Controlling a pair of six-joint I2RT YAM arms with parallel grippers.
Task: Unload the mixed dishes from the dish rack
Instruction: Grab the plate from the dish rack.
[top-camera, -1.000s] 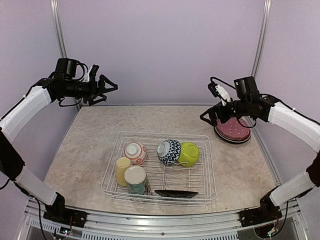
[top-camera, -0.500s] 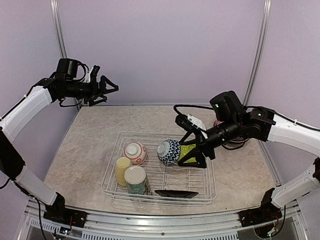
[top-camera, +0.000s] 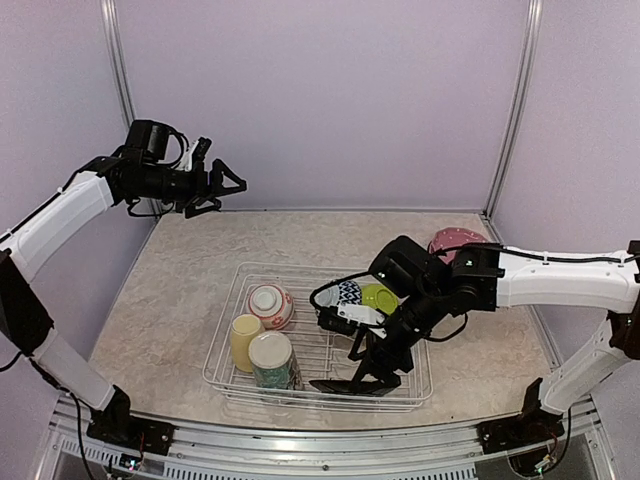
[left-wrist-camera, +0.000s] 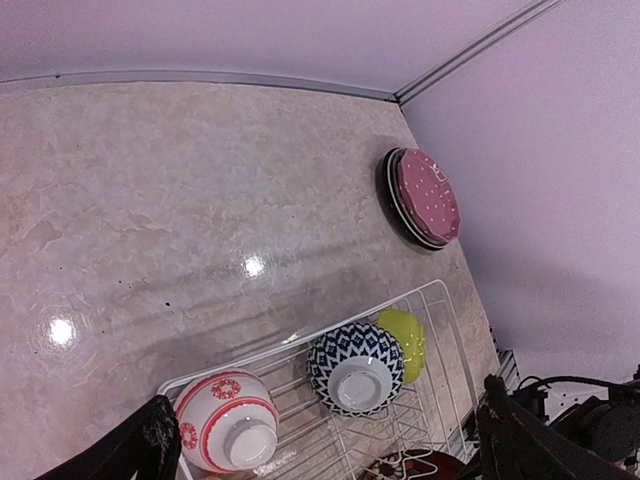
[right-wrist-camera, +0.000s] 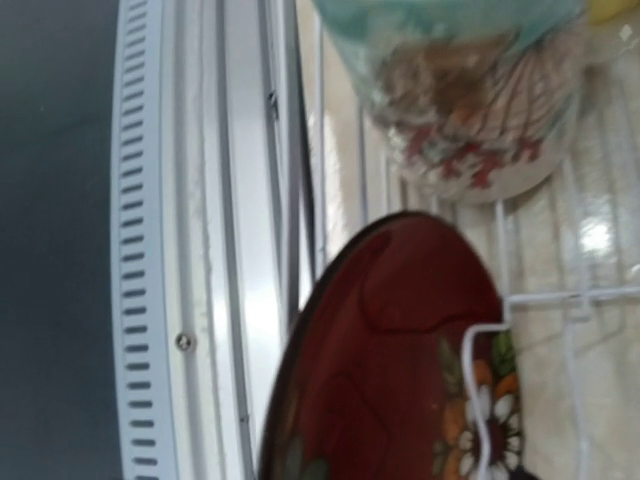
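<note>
**Right gripper hanging low over the dark plate in the dish rack**

A beige, marble-patterned table (top-camera: 180, 290) is filling the floor of the cell. Lilac walls (top-camera: 320, 100) are closing it in, and two metal posts (top-camera: 118, 60) are standing at the back corners.

The dish rack (top-camera: 300, 266) is sitting in the middle of the table, just in front of the arm bases. The right gripper (top-camera: 368, 372) is hanging low at the rack's near side, right over the dark plate (top-camera: 335, 386), which is propped on its edge there. Black fingers against the black plate are making it hard to tell whether they are touching the plate. The left gripper (top-camera: 232, 190) is hovering high over the table's far left corner, well apart from the rack, its jaws spread wide and holding nothing.

One stack of plates (top-camera: 455, 240), topped in dotted maroon, is lying outside the rack at the far right.

Six pieces are sitting in the rack:
- the one dark plate
- one floral cup (top-camera: 272, 360)
- one pale yellow mug (top-camera: 243, 340)
- three small bowls: the red-patterned bowl (top-camera: 270, 305), the black-and-white bowl (left-wrist-camera: 355, 365) and the lime-green bowl (top-camera: 378, 297)
</note>
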